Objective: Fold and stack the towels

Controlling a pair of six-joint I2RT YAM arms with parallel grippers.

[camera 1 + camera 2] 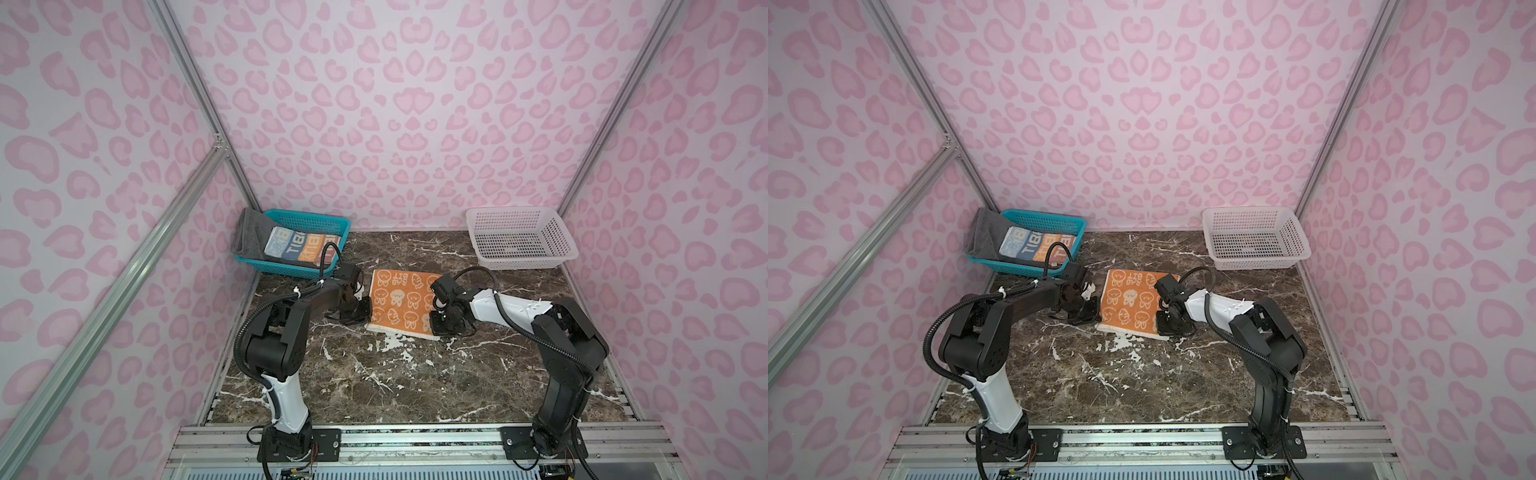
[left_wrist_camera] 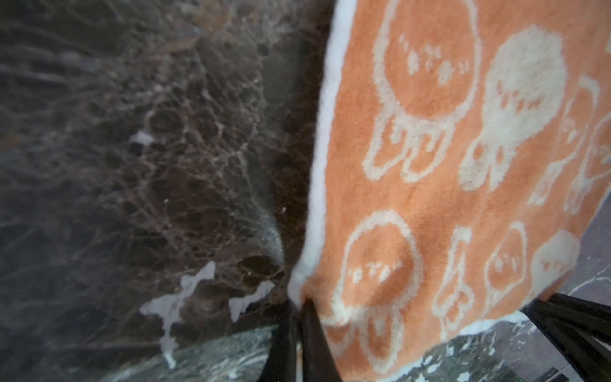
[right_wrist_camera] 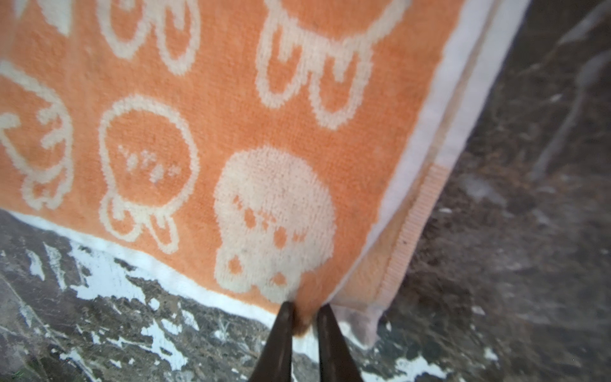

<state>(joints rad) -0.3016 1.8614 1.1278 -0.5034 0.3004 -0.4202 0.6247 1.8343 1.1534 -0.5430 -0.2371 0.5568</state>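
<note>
The orange towel [image 1: 403, 305] lies flat on the table [image 1: 395, 382], between the two arms. The grey towel [image 1: 249, 232] and lettered towel [image 1: 299, 245] sit in the teal basket [image 1: 307, 216] at the back left. The white basket [image 1: 519, 212] at the back right holds nothing.

The left gripper [image 2: 297, 304] is closed on the towel's near left corner, pinching mostly the white border. The right gripper [image 3: 302, 311] is closed on the near right corner, with a tuft of orange pile caught between its tips. In the right wrist view a second layer shows under the side edge, so the towel looks doubled there, and the right pinch may hold only the top layer.

The step in hand appears to be lining up the doubled towel's layers at the near edge and corners. To do it well, both arms should stay low at the near edge and line up the layers there so the edge stays taut and square. The left hold is thin and could slip if pulled sideways. The corners should be lined up at the near edge before either gripper lets go.
</note>
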